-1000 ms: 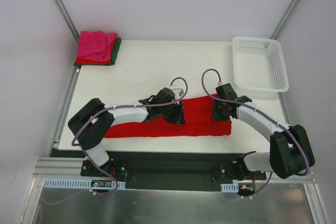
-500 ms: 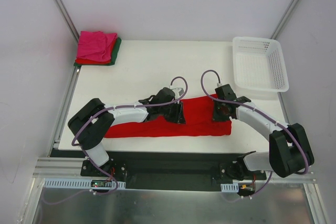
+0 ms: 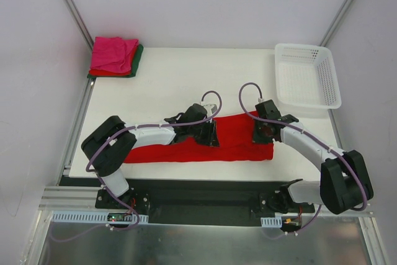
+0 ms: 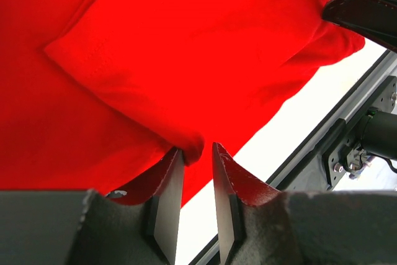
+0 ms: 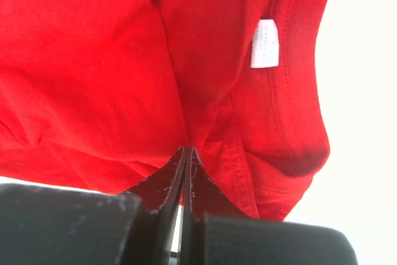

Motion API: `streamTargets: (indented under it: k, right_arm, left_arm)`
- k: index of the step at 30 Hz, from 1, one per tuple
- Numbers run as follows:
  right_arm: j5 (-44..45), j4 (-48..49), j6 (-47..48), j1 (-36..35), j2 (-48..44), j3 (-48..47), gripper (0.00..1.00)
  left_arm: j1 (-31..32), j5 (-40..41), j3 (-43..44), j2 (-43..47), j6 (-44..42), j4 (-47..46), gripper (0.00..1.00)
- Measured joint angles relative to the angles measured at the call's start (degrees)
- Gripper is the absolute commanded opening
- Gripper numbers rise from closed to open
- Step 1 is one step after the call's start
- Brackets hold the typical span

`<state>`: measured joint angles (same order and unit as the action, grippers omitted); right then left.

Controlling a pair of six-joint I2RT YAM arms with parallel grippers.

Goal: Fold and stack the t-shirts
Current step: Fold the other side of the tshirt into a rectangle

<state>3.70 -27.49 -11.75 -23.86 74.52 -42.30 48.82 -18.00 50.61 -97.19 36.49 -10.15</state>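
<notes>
Red t-shirt [image 3: 236, 144] folded into a long band, flat across the near part of the white table [image 3: 173, 85], running left to right just ahead of both arm bases. Left gripper [image 4: 197, 148] low at about the middle of the band, on its near edge, fingers drawn in close on a small bunched fold of the red hem, a slit of white table showing between them further back. Right gripper [image 5: 187, 149] at the band's right end, fingers pressed together, red cloth puckered and pinched at the tips. Beside that pinch, a white sewn-in label [image 5: 265, 43] and a ribbed neckline [image 5: 291, 91], with a darker patch on the cloth below. Well apart, in the far left corner of the table, a folded stack: magenta t-shirt [image 3: 111, 54] on top, a red edge [image 3: 102, 72] under it, dark green t-shirt [image 3: 138, 60] peeking out on the right side. White lattice basket [image 3: 301, 46] at the far right corner, part over the table edge.
</notes>
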Motion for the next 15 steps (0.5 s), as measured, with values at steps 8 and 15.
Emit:
streamTargets:
  k: [8,15]
  right_arm:
    - [0.66,-0.81,0.0,-0.02,-1.03,0.02,0.01]
    - [2.19,-1.51,0.0,-0.02,-1.55,0.02,0.01]
  left_arm:
    - [0.0,-0.11,0.0,0.0,0.0,0.0,0.24]
    - [0.0,-1.09,0.0,-0.37,0.0,-0.02,0.23]
